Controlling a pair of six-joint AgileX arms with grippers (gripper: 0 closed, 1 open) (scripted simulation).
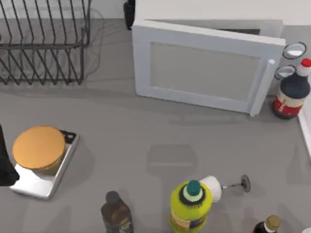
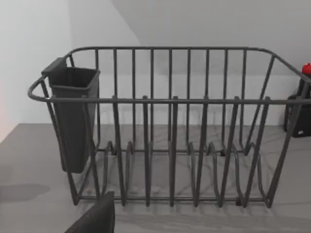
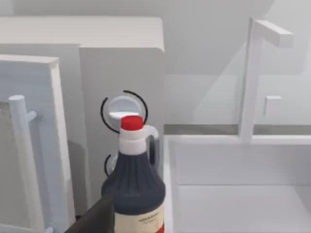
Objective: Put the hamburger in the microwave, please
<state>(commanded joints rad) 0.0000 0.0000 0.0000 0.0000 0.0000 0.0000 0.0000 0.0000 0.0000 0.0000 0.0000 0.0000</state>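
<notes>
The hamburger [image 1: 39, 147], round with a golden-orange bun top, sits on a silver tray [image 1: 36, 187] at the table's left. A dark part of my left arm [image 1: 5, 167] shows at the left edge, just beside the tray. In the left wrist view a dark piece of my left gripper [image 2: 95, 218] points toward the wire rack. The white microwave [image 1: 209, 68] stands at the back, its door swung slightly ajar, with the bar handle [image 1: 262, 87] on the right. In the right wrist view a dark piece of my right gripper [image 3: 95, 218] shows near the microwave's door [image 3: 29, 145].
A black wire rack [image 1: 43, 43] stands at the back left. A dark bottle with a red cap [image 1: 291, 92] is right of the microwave, next to a white sink [image 3: 238, 194]. Along the front stand a yellow-green bottle [image 1: 191, 206], a brown bottle [image 1: 115, 213] and a tipped glass [image 1: 218, 187].
</notes>
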